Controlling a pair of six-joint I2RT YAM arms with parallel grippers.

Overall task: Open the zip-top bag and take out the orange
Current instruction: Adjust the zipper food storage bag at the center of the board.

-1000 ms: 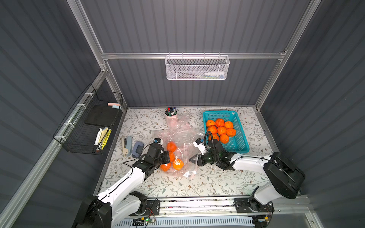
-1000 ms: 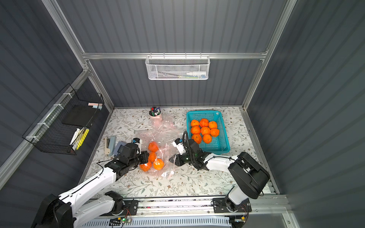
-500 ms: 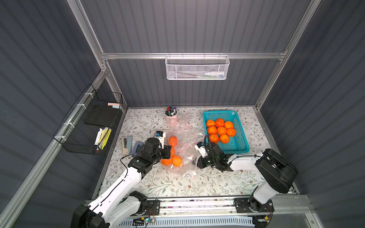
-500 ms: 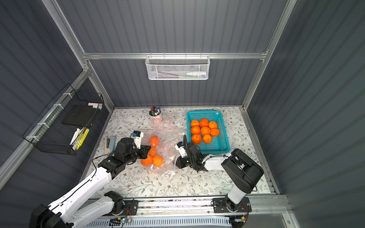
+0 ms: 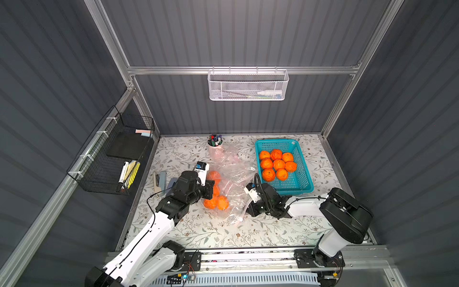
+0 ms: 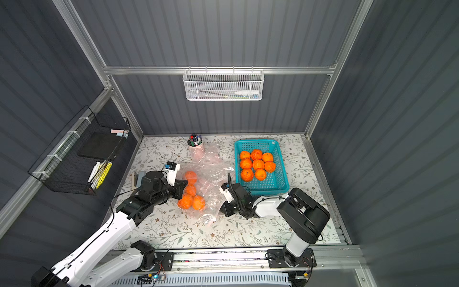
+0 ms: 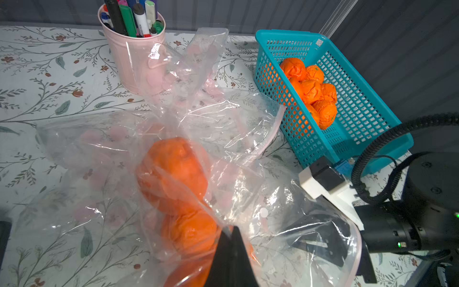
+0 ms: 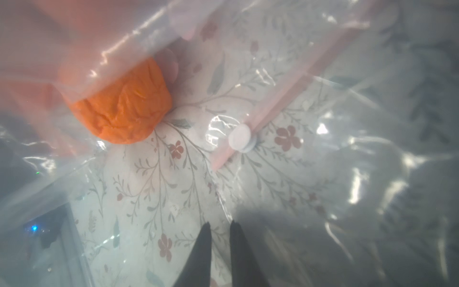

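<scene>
Our left pincer (image 7: 231, 229) clenches the zip-top bag (image 7: 223, 119), oranges (image 7: 173, 171) just ahead. Whether our right pincer (image 8: 220, 225) grips, we cannot tell.

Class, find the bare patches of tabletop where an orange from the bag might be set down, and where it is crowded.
Free: the front strip of the table between the zip-top bag and the rail; the back-left corner beside the pen cup; the strip right of the teal basket. Crowded: the middle, around the bag.
</scene>
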